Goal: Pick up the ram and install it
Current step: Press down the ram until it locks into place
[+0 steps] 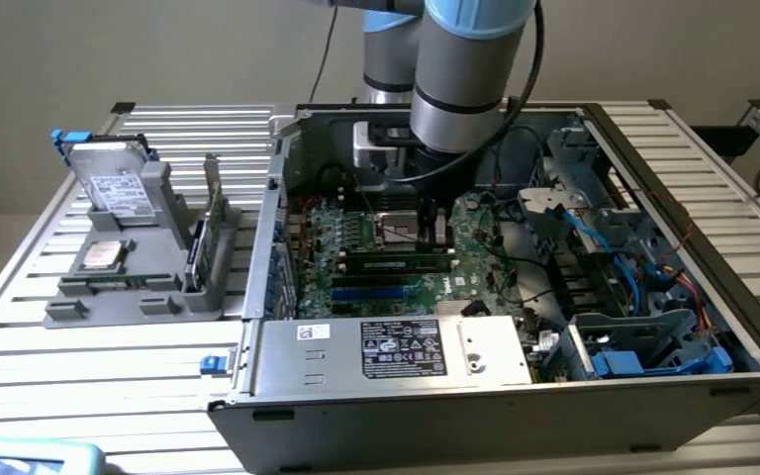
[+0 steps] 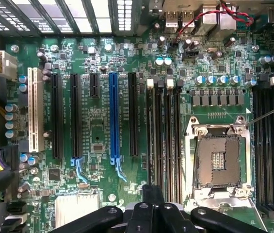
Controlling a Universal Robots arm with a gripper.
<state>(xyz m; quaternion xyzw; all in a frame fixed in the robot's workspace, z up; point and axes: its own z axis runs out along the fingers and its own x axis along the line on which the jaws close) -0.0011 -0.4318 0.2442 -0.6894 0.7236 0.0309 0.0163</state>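
The ram is a thin green stick with a pale label. It lies along a slot on the motherboard inside the open PC case. My gripper reaches down into the case and stands at the ram's right end in the exterior view; whether it touches the ram I cannot tell. In the wrist view my gripper is shut, its dark fingertips pressed together over the row of black memory slots, with nothing visibly held between them.
A CPU socket sits beside the memory slots, and black and blue expansion slots lie on the other side. The power supply is at the case front, with cables and a blue drive cage. A grey fixture with drives stands outside.
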